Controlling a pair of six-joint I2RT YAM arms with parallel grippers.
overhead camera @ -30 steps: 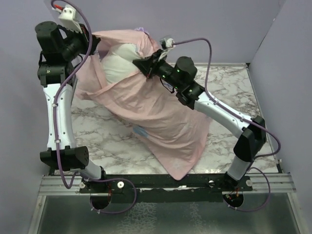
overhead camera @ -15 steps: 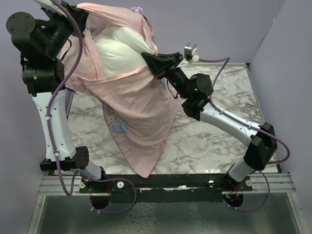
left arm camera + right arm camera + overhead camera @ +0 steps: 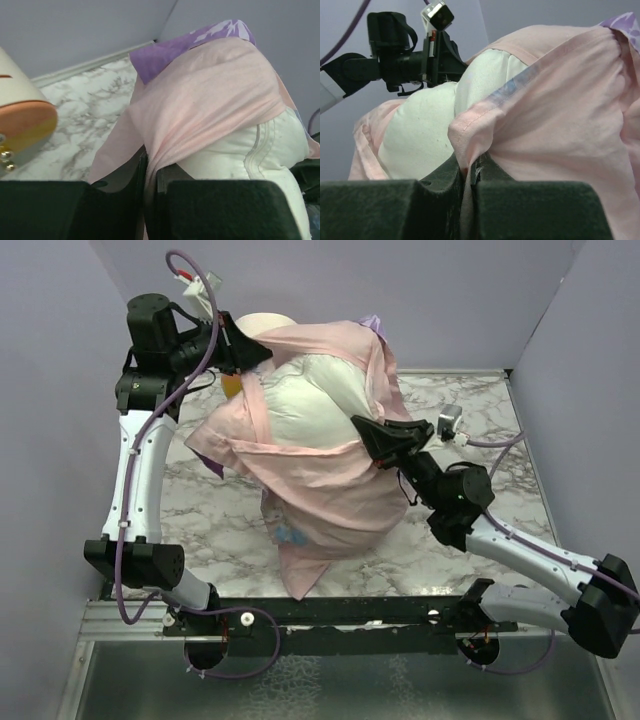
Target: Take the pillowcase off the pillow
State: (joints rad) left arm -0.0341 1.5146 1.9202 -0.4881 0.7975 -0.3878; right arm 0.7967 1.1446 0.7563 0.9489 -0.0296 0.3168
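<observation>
The pillowcase (image 3: 320, 480) is turned pale pink side out and hangs lifted between both arms above the marble table (image 3: 470, 400). The off-white pillow (image 3: 310, 405) bulges out of its open mouth near the top. My left gripper (image 3: 262, 352) is shut on the pillowcase hem at the upper left; in the left wrist view the pink cloth (image 3: 200, 110) is pinched between the jaws beside the pillow (image 3: 250, 155). My right gripper (image 3: 368, 430) is shut on the hem at the right; in the right wrist view the fold (image 3: 470, 135) is clamped next to the pillow (image 3: 420, 135).
A cream-and-orange round drawer unit (image 3: 262, 325) stands at the back behind the left gripper, and it also shows in the left wrist view (image 3: 22, 112). Purple walls close the back and both sides. The pillowcase's lower end (image 3: 300, 570) hangs toward the table's front edge.
Both arms have swung right with the load: the left gripper moved right and down, the right gripper came nearer. The pillowcase bunched up and more of the pillow sticks out.
</observation>
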